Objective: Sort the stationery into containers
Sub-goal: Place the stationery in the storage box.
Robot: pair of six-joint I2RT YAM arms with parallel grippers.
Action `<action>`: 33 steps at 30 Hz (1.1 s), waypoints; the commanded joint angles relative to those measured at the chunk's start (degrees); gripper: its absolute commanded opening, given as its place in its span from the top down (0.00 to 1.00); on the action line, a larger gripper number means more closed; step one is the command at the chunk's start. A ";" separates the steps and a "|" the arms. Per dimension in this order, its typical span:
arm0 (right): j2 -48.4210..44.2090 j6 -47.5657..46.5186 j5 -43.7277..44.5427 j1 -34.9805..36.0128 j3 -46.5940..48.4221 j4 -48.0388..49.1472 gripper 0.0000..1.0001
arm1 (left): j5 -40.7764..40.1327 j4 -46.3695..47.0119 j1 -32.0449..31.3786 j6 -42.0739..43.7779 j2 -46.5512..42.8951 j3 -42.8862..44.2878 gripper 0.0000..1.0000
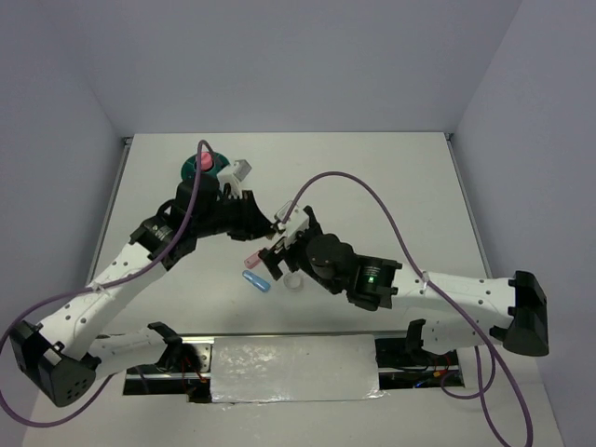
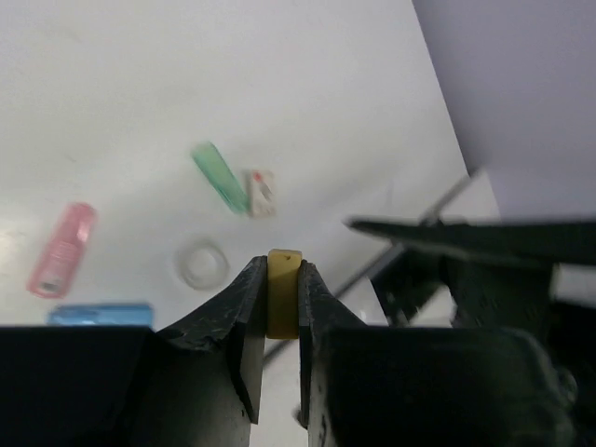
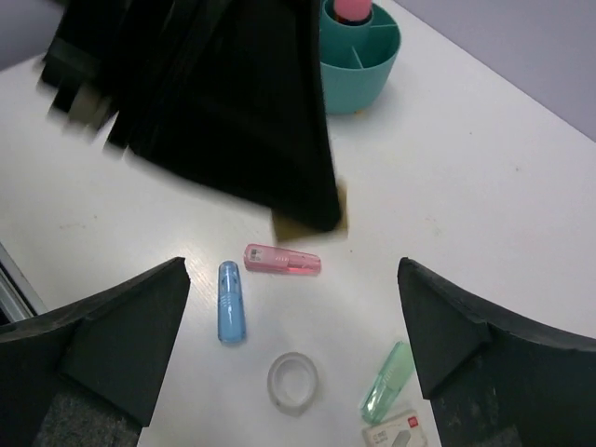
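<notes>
Spanning the top view, a white table [image 1: 400, 186] carries both arms, which reach in toward its middle. At the far left of the table stands the round teal desk organiser [image 3: 358, 74], with a pink item [image 3: 353, 9] standing upright in one of its compartments.

The right gripper [image 3: 293, 289] hangs above the loose stationery with its jaws spread wide and nothing between them. The left gripper [image 2: 282, 270] is clenched on a small yellow block [image 2: 283, 298], held up off the table just opposite the right one.

Below them on the tabletop lie the pink stubby stick [image 3: 282, 260] and, near it, the light-blue stubby stick [image 3: 231, 302]. A translucent green pen [image 3: 387, 380] lies apart from these. A clear-white tape ring [image 3: 292, 382] rests flat between the blue stick and the green pen. Just beside the pen's end sits a small white box with a red mark [image 3: 400, 434].
</notes>
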 commanded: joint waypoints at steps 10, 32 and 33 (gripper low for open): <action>-16.19 16.36 12.22 -2.80 -3.92 -12.63 0.00 | -42.00 -19.33 13.78 -14.76 32.46 43.10 1.00; -13.30 18.65 1.85 -5.17 -13.77 -6.39 0.00 | -74.09 -15.38 18.27 -36.76 64.21 64.93 1.00; -13.03 18.65 1.76 -5.17 -13.51 -6.74 0.00 | -73.31 -14.68 18.53 -36.32 64.73 64.41 1.00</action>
